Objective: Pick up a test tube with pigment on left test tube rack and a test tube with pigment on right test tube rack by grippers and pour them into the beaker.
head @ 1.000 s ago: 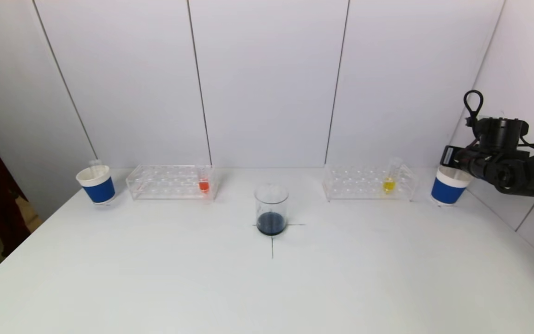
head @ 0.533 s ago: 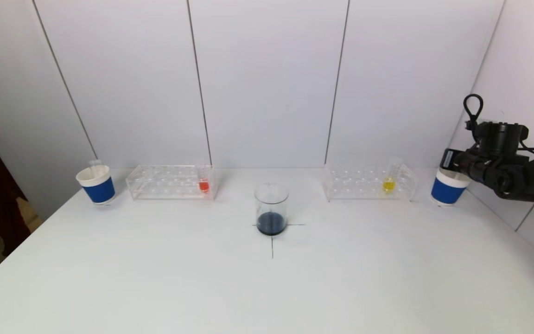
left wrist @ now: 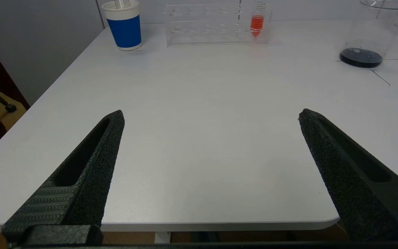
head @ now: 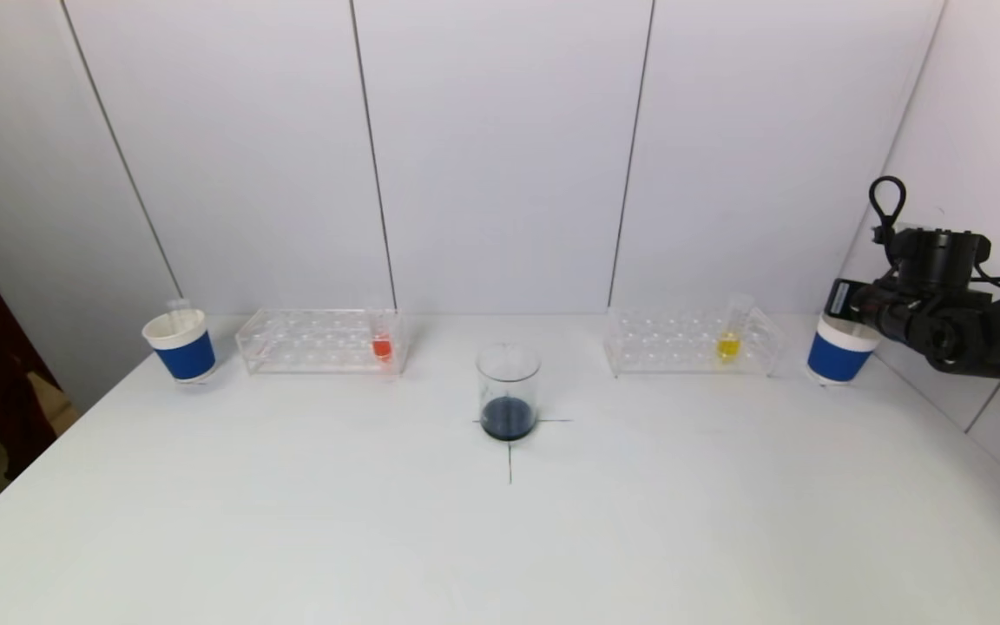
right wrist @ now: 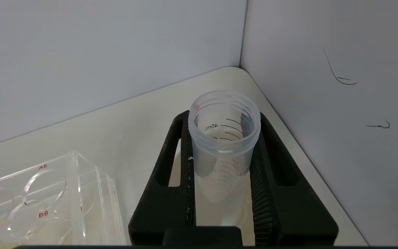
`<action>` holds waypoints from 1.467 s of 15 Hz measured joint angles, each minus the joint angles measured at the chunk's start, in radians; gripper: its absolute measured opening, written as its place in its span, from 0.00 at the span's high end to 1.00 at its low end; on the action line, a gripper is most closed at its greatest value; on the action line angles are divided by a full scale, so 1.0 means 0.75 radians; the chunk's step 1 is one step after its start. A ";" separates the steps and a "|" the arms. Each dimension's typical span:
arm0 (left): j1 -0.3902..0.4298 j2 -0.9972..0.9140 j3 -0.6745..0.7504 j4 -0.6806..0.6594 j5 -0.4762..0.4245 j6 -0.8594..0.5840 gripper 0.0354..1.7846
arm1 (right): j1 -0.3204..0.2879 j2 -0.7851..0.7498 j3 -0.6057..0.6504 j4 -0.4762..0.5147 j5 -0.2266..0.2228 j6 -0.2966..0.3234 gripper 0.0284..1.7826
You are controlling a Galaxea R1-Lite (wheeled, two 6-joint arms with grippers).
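A glass beaker [head: 508, 392] with dark liquid stands mid-table on a cross mark; it also shows in the left wrist view [left wrist: 368, 38]. The left clear rack [head: 319, 340] holds a tube with red pigment [head: 381, 338]. The right clear rack [head: 691, 343] holds a tube with yellow pigment [head: 729, 338]. My right gripper [right wrist: 224, 117] is shut on an empty clear tube [right wrist: 224, 145], upright, just above the right blue cup [head: 838, 351]. My left gripper [left wrist: 211, 113] is open and empty over the table's front left edge, out of the head view.
A left blue cup [head: 180, 345] with a clear tube in it stands left of the left rack. The side wall [right wrist: 323, 86] is close to my right gripper. The right rack's corner [right wrist: 47, 193] lies beside that gripper.
My right gripper has sunk slightly toward the right blue cup with the empty tube in it. Nothing else has moved.
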 joint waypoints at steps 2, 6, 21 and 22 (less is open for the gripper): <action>0.000 0.000 0.000 0.000 0.000 0.000 0.01 | 0.000 -0.001 0.000 0.000 -0.001 0.003 0.71; 0.000 0.000 0.000 0.000 -0.001 -0.001 0.01 | 0.001 -0.005 0.001 0.001 0.001 0.001 0.53; 0.000 0.000 0.000 0.000 0.000 0.000 0.01 | 0.107 -0.333 0.403 -0.078 -0.028 -0.001 0.01; -0.001 0.000 0.000 0.000 0.000 0.000 0.01 | 0.133 -0.398 0.494 -0.115 -0.031 -0.004 0.01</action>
